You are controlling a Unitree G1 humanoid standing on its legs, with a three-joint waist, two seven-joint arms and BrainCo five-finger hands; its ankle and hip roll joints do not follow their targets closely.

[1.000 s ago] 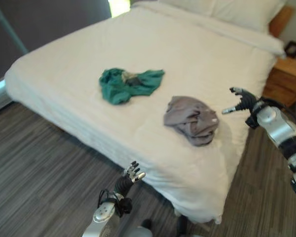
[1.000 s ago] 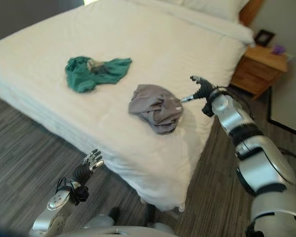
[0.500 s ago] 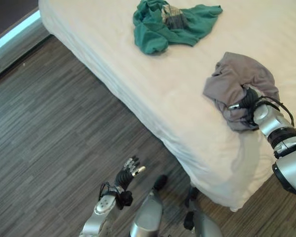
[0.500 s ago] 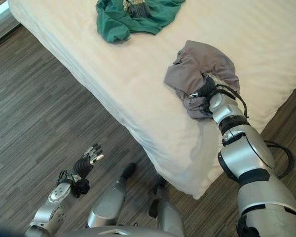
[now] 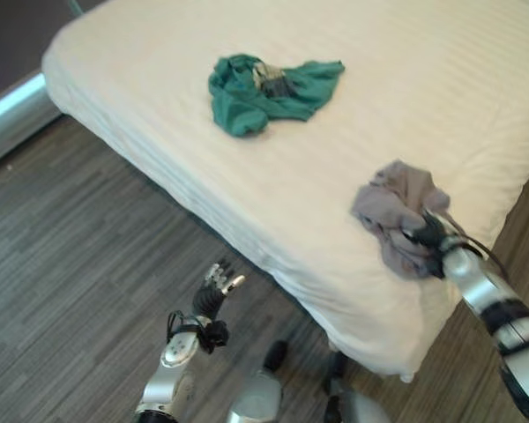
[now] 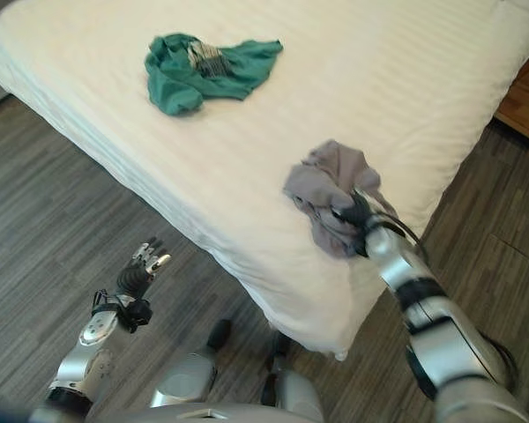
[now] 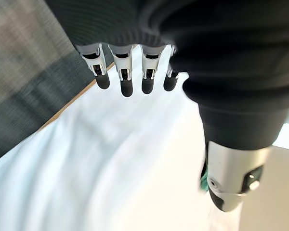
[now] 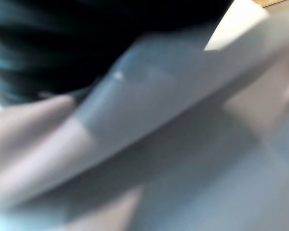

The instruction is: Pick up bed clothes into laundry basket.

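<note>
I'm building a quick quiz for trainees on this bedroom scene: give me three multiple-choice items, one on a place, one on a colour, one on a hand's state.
1. Where does the grey garment lie?
A. On the bed, near its corner
B. On the floor
C. On top of the green garment

2. What colour is the garment lying farther up the bed?
A. Red
B. Green
C. Black

3. How is the left hand?
A. Clutching cloth
B. Pressed flat on the bed
C. Open, holding nothing

Answers:
1 A, it rests on the white cover by the right hand.
2 B, the cloth is teal-green.
3 C, its fingers are straight over the floor.
</note>
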